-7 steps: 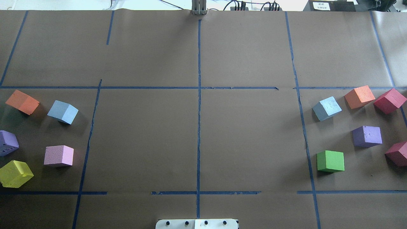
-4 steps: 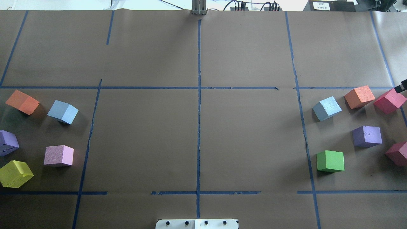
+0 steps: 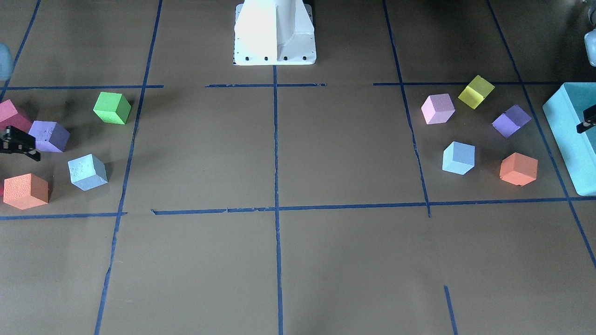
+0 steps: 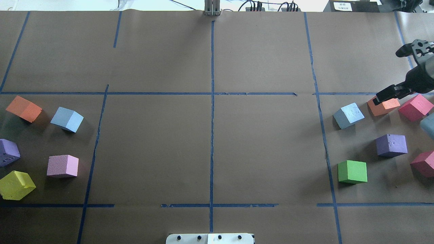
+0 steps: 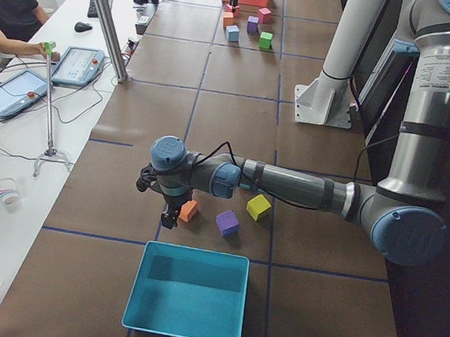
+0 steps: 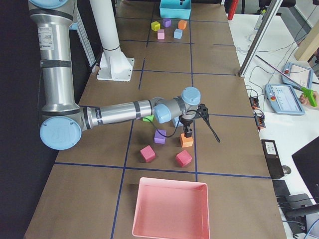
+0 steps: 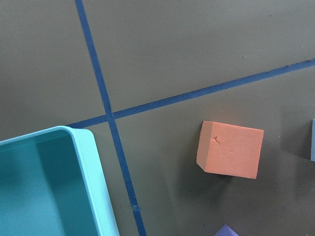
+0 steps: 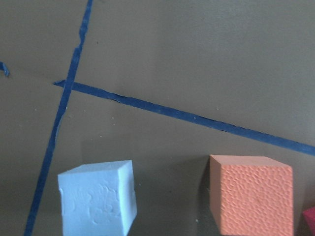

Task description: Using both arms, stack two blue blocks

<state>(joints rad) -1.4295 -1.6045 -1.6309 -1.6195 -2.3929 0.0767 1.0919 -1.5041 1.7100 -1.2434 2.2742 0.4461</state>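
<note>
One pale blue block (image 4: 67,119) lies on the left side of the table; it also shows in the front view (image 3: 458,158). The other blue block (image 4: 348,116) lies on the right side and shows in the front view (image 3: 87,172) and low in the right wrist view (image 8: 96,204). My right gripper (image 4: 386,76) is open and empty, with one finger over the orange cube (image 4: 383,105) beside that block. My left gripper (image 3: 586,120) shows whole in the left view. It is open.
A teal bin (image 3: 565,121) stands at the left end and a pink bin (image 6: 169,209) at the right end. Orange (image 7: 230,155), purple (image 4: 391,145), green (image 4: 352,171), red (image 4: 415,107), pink (image 4: 63,166) and yellow (image 4: 16,184) cubes lie around the blue blocks.
My right gripper has come into the overhead view from the right edge and now reaches over the orange cube. No block has moved.
</note>
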